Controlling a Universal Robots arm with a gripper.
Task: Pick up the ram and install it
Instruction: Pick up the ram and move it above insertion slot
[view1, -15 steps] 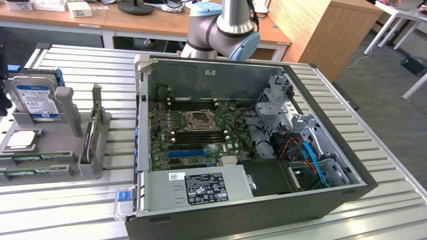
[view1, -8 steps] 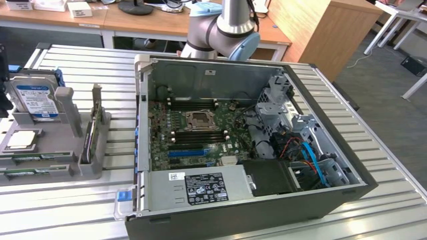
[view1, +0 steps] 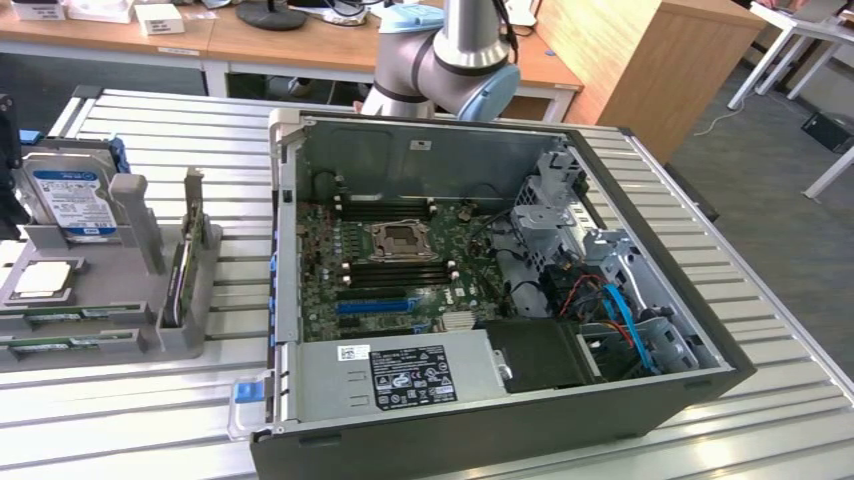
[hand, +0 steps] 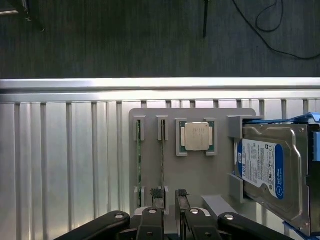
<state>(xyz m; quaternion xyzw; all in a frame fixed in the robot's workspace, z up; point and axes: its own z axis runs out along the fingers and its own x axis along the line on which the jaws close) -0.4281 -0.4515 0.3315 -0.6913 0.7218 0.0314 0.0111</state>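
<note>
Over the grey holder (hand: 200, 175), the hand (hand: 170, 196) hangs open, seemingly off-centre from the ram (hand: 162, 155) slotted there, so a finger could strike its edge.

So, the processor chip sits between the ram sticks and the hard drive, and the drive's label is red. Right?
No: the wrist view shows the label on the hard drive is blue, not red. The processor chip does sit between the ram sticks and the drive.
</note>
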